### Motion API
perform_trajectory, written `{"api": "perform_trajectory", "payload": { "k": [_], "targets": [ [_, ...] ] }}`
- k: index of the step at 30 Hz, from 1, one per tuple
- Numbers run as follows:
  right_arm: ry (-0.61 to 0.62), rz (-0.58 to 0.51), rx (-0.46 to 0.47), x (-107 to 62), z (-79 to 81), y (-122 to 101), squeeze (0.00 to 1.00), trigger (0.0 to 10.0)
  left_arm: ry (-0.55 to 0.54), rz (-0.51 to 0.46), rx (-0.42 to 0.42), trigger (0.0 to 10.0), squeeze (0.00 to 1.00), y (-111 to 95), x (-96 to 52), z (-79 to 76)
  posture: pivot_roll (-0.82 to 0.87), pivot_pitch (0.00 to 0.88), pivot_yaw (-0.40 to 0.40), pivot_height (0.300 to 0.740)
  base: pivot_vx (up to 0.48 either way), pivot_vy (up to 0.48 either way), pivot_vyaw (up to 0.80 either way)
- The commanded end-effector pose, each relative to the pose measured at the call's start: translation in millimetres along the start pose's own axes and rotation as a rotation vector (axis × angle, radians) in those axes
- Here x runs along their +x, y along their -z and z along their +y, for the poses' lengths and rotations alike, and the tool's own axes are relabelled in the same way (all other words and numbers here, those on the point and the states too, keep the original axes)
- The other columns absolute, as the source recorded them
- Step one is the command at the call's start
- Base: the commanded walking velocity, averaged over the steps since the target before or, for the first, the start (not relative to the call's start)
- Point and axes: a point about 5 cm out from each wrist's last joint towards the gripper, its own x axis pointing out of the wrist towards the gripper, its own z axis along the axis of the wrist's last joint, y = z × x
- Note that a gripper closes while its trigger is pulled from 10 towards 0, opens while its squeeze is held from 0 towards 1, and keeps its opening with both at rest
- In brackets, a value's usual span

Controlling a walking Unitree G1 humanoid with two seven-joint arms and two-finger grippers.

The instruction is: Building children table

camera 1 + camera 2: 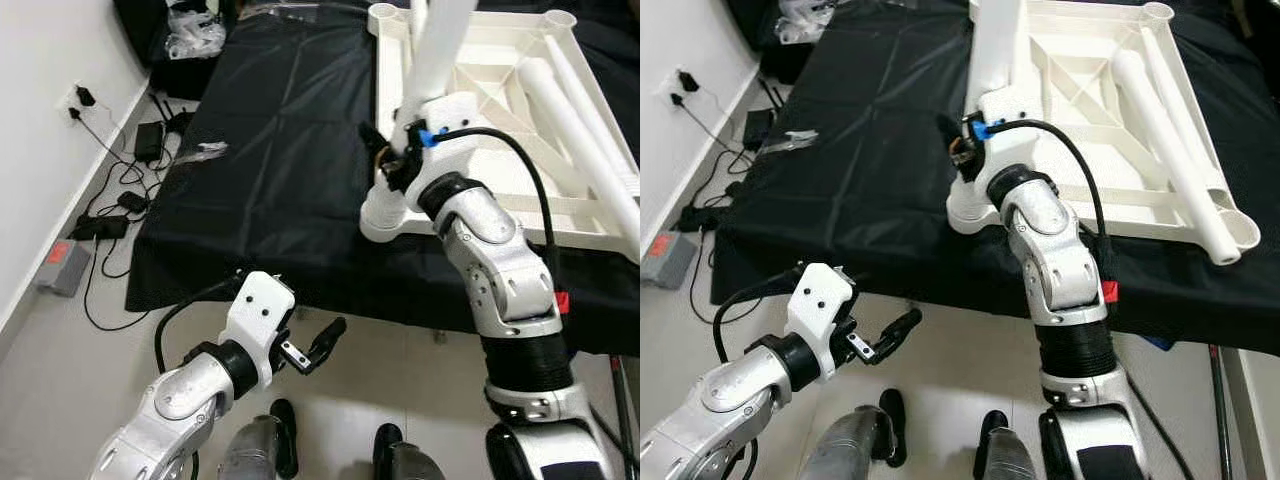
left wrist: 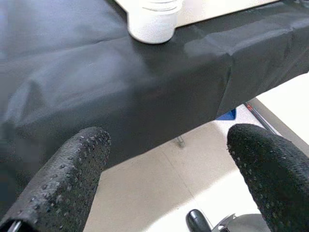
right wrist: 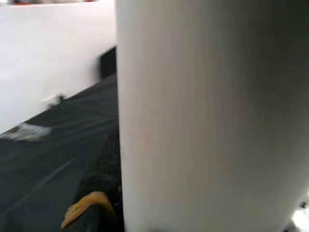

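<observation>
The white tabletop (image 1: 480, 130) lies upside down on the black-draped bench (image 1: 280, 150), ribs facing up, and everything here turns on its near-left corner socket (image 1: 385, 215). Standing up out of that socket is a white leg (image 1: 440, 50), and the right gripper (image 1: 400, 160) is on it just above the socket, jaws clamped around the tube; the right wrist view has the white tube pressed right against a black finger (image 3: 104, 193). My read: the leg is being seated, and it looks to lean a little rather than stand square to the tabletop, though from this angle I can't be sure. The way to do this well is to bring the tube true to the socket first, then press or twist straight down its axis; pushing sideways would likely bind it or slide the whole tabletop over the cloth. Two more legs (image 1: 580, 130) lie loose along the tabletop's far-right side, well apart from the socket. The left gripper (image 1: 312, 350) hangs below the bench edge, nearer the robot than the socket, jaws apart and holding nothing. It could usefully come up and pin the tabletop rim beside the socket while the right arm bears down.
</observation>
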Motion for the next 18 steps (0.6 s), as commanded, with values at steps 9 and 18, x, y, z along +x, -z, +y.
{"api": "perform_trajectory", "payload": {
  "k": [9,18],
  "targets": [
    [0.313,0.104,-0.054,-14.6,-29.5,28.8,0.00,10.0,-0.013,0.023,-0.001,10.0,0.00,5.7,-1.3,2.4,0.18,0.360,0.008,0.740,0.000,0.000,0.00],
    [0.474,0.138,-0.009,-15.2,-27.5,36.1,0.00,10.0,-0.015,0.024,0.001,10.0,0.00,5.7,-1.2,2.9,0.18,0.366,0.007,0.740,0.000,0.000,0.00]
  ]
}}
